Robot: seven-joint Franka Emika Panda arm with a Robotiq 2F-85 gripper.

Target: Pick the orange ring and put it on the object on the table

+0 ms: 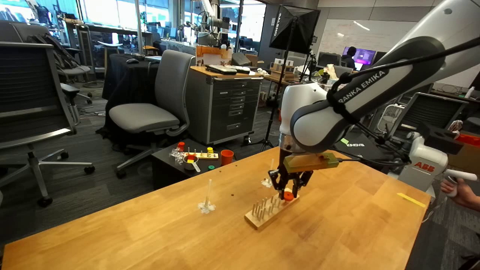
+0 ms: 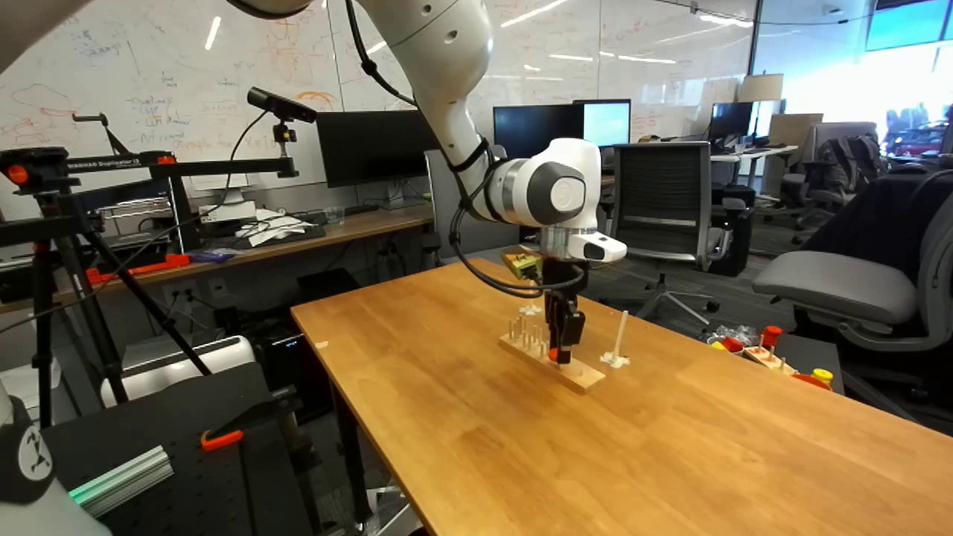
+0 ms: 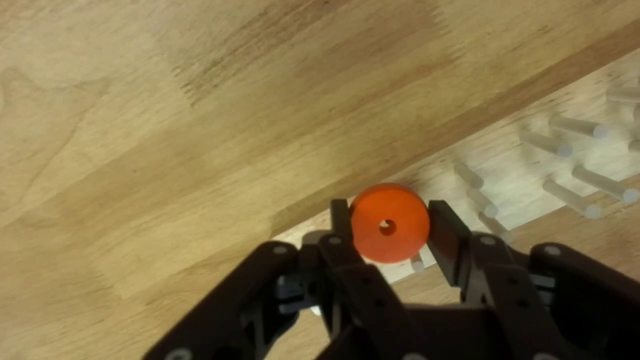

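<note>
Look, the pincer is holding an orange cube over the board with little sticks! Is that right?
Nearly, but it isn't a cube: it's a round ring, as the wrist view shows. It is orange, and the pincer does hold it over the board.

Table in 3 views, wrist view nearest

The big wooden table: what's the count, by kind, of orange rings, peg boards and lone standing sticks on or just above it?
Orange ring: 1
Peg board: 1
Lone standing sticks: 2
Total: 4
</note>
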